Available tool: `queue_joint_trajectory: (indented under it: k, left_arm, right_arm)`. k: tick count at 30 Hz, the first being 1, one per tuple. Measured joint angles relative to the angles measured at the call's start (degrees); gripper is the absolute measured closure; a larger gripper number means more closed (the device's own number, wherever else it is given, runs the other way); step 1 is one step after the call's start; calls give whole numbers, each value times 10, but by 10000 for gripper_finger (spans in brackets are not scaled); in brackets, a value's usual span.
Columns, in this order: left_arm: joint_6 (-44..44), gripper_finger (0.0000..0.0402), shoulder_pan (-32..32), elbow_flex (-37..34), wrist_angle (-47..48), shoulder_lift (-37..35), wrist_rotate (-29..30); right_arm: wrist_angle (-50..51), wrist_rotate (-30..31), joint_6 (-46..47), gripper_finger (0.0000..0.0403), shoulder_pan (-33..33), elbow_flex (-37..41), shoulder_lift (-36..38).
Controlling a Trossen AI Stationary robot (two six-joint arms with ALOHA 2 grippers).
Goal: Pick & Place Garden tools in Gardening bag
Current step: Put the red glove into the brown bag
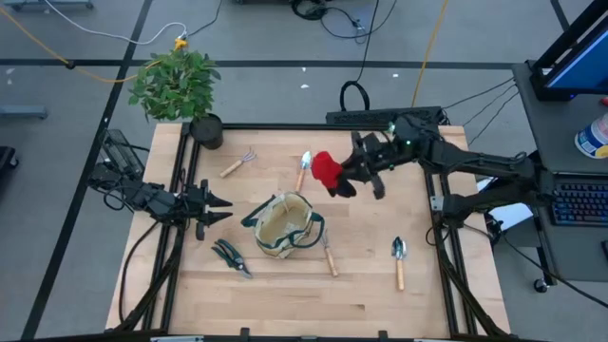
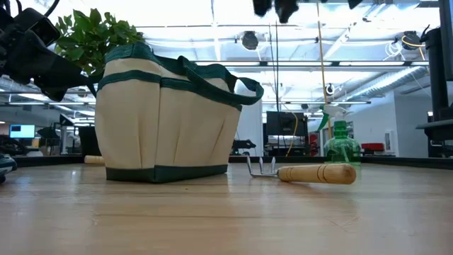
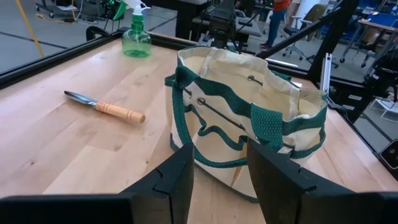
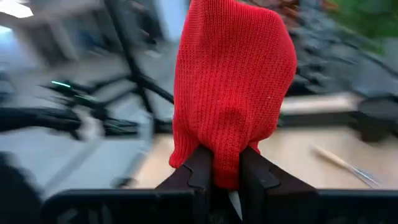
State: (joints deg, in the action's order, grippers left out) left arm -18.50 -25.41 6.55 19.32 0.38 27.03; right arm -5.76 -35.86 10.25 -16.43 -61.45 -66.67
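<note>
While the round beige canvas gardening bag with dark green trim [image 1: 285, 226] stands open near the middle of the pale wooden table [image 1: 313, 294], the right gripper [image 1: 340, 180] hangs above the tabletop just beyond the bag, its two dark fingers [image 4: 200, 169] pinched tight on a bright red knitted glove [image 1: 326, 170] that droops from them, clear of the wood. The left gripper [image 1: 220, 211] waits low beside the bag on the potted plant's side, fingers [image 3: 177, 177] partly apart and holding nothing, pointed at the bag's flank. Dark green pruning shears [image 1: 231, 256] lie on the table just in front of the bag near that gripper. A wooden-handled silver rake [image 1: 237, 163] rests beyond the bag toward the leafy green plant in its black pot [image 1: 180, 90]. A wooden-handled silver trowel [image 1: 304, 168] lies beyond the bag, just beside the hanging glove. Another wooden-handled tool [image 1: 329, 256] lies touching or nearly touching the bag's right side, and a second trowel [image 1: 399, 261] lies well apart from the bag on that same side. A green spray bottle with white trigger [image 3: 136, 36] stands at the table's edge.
</note>
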Motion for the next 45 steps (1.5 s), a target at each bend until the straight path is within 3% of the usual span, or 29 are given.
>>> queue_joint_trajectory:
  k: [10,16,19,25,29,37,45]
  left_arm:
    - [0,247,0,0,0,0,0]
    - [0,247,0,0,-1,0,0]
    - [0,247,0,0,-1,0,0]
    - [1,247,0,0,-1,0,0]
    - [1,247,0,0,0,0,0]
    - [1,247,0,0,-1,0,0]
    - [1,247,0,0,0,0,0]
  right_arm:
    - [-251,-207,158,374,17,0,-34]
    - [-419,-286,264,374,46,0,-75]
    - [-467,-292,298,374,61,0,-92]
    - [-465,-281,313,368,72,0,-114]
    - [-439,-223,285,370,72,0,-126]
    - [-301,-87,63,371,74,0,-130]
    - [-271,0,-126,371,96,0,-130]
